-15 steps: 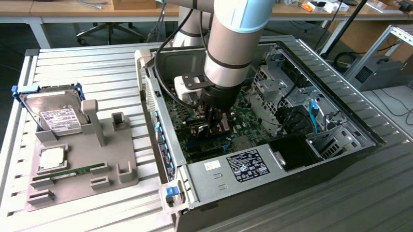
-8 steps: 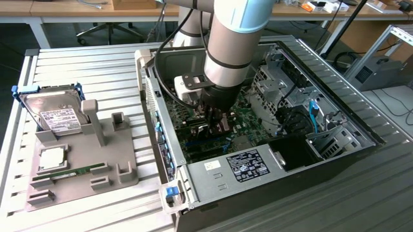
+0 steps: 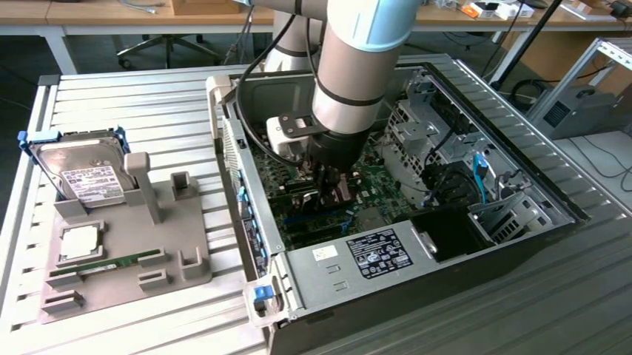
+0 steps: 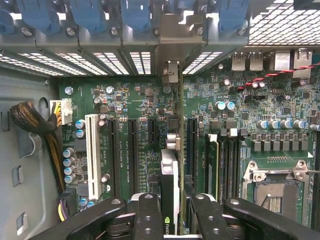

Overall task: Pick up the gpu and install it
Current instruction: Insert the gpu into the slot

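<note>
Inside the open computer case (image 3: pixel 513 244), my gripper (image 3: pixel 331 191) reaches down over the green motherboard (image 3: pixel 380 188). In the wrist view my gripper (image 4: pixel 170 212) is shut on the gpu (image 4: pixel 169 167), which I see edge-on as a thin card between the black fingers (image 4: pixel 147 215). The card stands upright in line with the black expansion slots (image 4: pixel 132 150). Its silvery end bracket (image 4: pixel 171 75) reaches the slotted rear wall of the case. Whether the card's edge sits in a slot is hidden.
A grey holder (image 3: pixel 148 274) at the exterior view's left carries a silver hard drive (image 3: pixel 84 177), a processor (image 3: pixel 79 242) and a green memory stick (image 3: pixel 103 264). Near the card are a white slot (image 4: pixel 92 150), blue latches (image 4: pixel 95 15), a processor socket (image 4: pixel 277 192) and braided cables (image 4: pixel 35 120).
</note>
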Controlling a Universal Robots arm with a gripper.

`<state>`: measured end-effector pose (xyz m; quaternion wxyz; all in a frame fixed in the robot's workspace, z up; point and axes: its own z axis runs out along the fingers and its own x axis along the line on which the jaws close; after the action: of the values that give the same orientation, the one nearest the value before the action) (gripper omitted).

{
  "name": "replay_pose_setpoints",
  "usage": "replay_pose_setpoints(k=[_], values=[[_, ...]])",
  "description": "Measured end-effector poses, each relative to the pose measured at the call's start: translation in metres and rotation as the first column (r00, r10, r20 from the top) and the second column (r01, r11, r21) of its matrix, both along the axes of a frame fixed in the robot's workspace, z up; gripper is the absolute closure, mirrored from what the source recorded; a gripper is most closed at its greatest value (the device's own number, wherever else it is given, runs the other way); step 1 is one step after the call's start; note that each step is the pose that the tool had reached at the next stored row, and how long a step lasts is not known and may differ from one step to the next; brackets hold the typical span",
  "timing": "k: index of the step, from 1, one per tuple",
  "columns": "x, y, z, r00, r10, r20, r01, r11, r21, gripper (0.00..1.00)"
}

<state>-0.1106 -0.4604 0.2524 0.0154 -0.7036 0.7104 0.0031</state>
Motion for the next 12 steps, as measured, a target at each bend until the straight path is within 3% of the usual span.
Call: replay_pose_setpoints(k=[12], values=[[0.0,0.0,-0.0022,1.0,0.0,0.0,0.0,1.0,-0.0001,0.73]])
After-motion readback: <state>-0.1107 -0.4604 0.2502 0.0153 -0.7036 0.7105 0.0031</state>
